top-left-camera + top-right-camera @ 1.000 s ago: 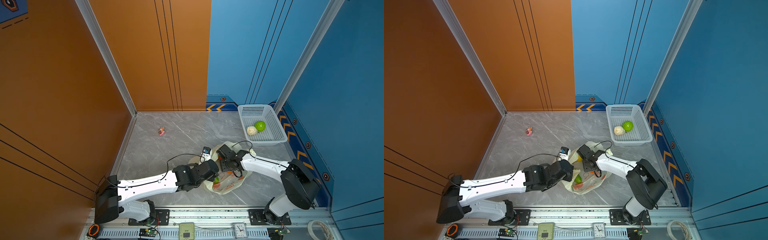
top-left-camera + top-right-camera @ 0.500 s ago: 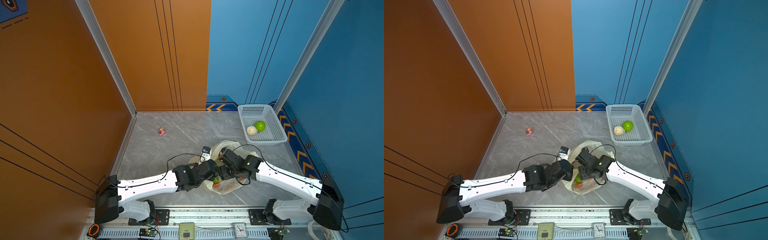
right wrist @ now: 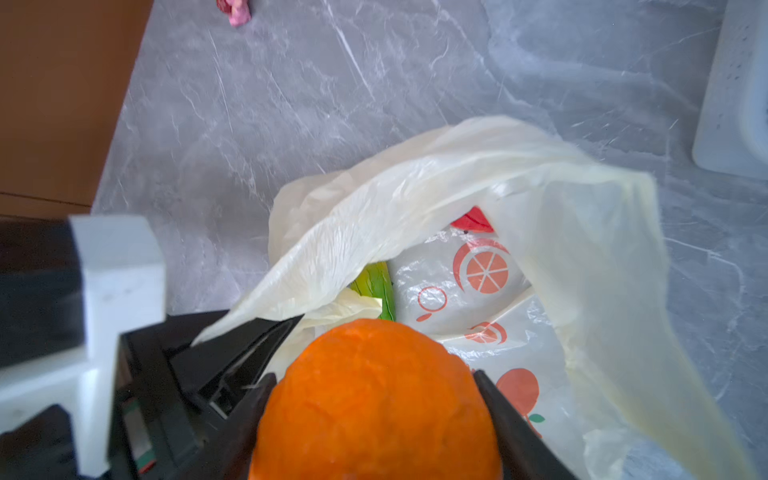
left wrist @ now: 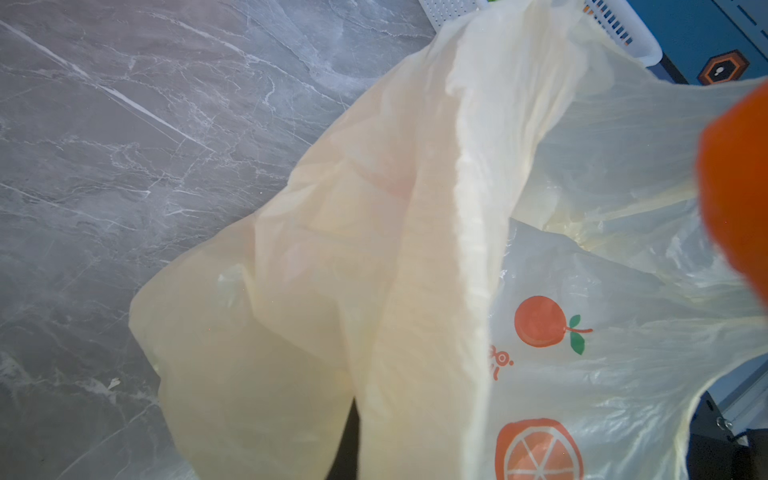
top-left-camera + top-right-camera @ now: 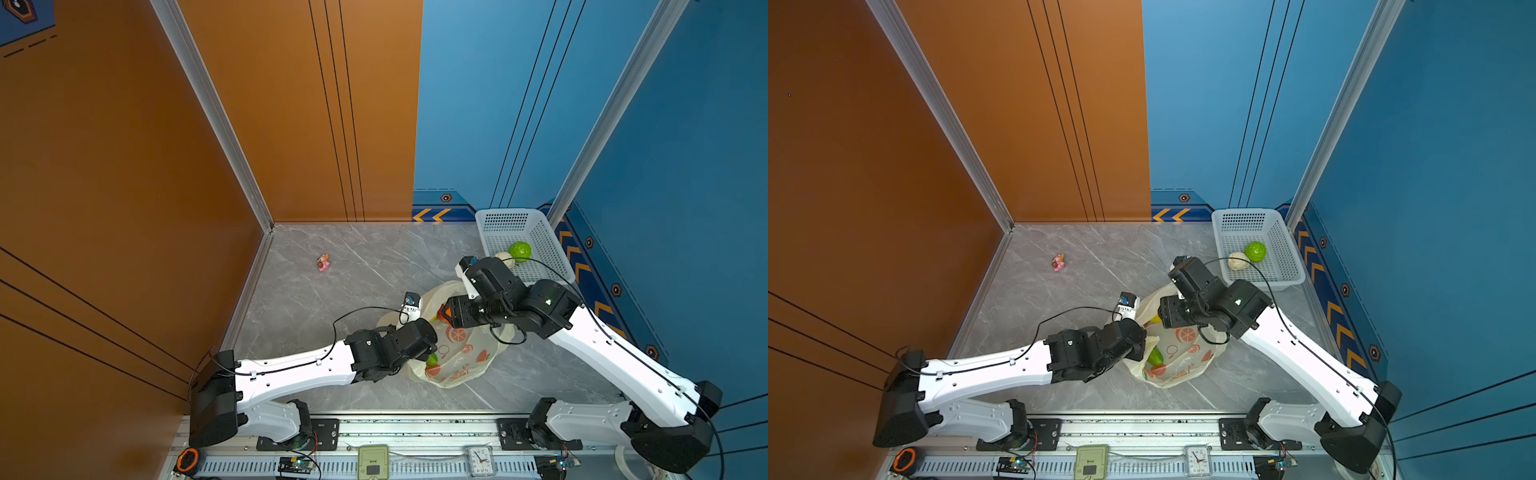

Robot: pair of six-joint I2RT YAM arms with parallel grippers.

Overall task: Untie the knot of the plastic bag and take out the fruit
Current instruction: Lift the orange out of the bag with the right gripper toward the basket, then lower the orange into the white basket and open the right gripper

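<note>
- In both top views: clamps orange fruit in right gripper, just above plastic bag at lower middle.
- Left wrist view: shows stretched bag across centre and right.
- Right wrist view: pinches bag rim with closed left gripper, lower left.

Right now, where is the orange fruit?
In a top view the orange fruit is right of centre, clamped in the right gripper over the open mouth of the plastic bag.
</note>
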